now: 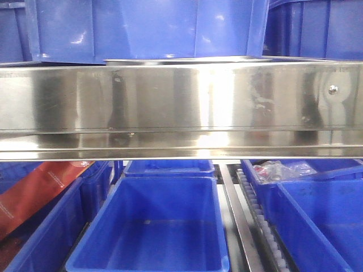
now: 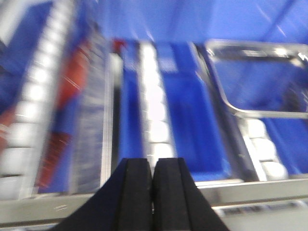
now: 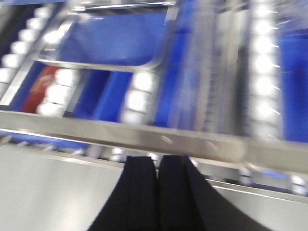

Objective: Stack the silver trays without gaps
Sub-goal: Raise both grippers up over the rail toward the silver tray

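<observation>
In the left wrist view a silver tray (image 2: pixel 269 114) lies at the upper right on the roller tracks, its shiny floor mirroring blue. My left gripper (image 2: pixel 154 161) is shut and holds nothing, low in the frame, well short of the tray and to its left. In the right wrist view a silver tray (image 3: pixel 106 66) sits at the upper left. My right gripper (image 3: pixel 157 159) is also shut and holds nothing, behind a steel rail and apart from the tray. Both wrist views are blurred. The front view shows only a thin tray edge (image 1: pixel 187 59) above the steel band.
A wide steel band (image 1: pixel 181 102) spans the front view, with a blue bin (image 1: pixel 147 28) above it. Below stand blue bins (image 1: pixel 153 226), one with a red packet (image 1: pixel 34 192). White roller tracks (image 2: pixel 154 106) and a steel rail (image 3: pixel 144 137) cross the wrist views.
</observation>
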Action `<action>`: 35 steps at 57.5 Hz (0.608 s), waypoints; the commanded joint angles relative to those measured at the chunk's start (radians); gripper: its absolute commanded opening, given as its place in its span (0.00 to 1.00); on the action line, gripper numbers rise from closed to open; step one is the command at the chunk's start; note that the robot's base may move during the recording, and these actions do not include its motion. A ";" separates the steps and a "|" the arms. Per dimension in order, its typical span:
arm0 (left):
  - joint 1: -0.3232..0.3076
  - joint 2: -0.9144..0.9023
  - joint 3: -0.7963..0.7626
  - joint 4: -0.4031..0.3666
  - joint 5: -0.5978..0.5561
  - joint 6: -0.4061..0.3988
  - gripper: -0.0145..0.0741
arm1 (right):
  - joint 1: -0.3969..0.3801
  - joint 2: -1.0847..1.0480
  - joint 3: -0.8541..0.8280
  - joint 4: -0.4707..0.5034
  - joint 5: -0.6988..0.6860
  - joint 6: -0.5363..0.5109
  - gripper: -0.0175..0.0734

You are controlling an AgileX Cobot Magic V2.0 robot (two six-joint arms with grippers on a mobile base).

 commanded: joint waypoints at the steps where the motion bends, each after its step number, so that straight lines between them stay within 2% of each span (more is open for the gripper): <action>1: -0.024 0.057 -0.041 -0.050 -0.005 0.019 0.15 | 0.038 0.072 -0.075 -0.006 -0.009 -0.009 0.11; 12: -0.183 0.223 -0.164 -0.025 -0.017 0.000 0.14 | 0.144 0.281 -0.216 -0.104 -0.031 0.005 0.11; 22: -0.318 0.418 -0.320 0.157 -0.010 -0.141 0.14 | 0.251 0.466 -0.328 -0.335 -0.031 0.144 0.11; 27: -0.361 0.512 -0.401 0.230 0.011 -0.196 0.14 | 0.291 0.546 -0.377 -0.421 -0.031 0.203 0.11; 35: -0.381 0.647 -0.523 0.260 0.052 -0.236 0.14 | 0.311 0.664 -0.455 -0.414 -0.041 0.213 0.11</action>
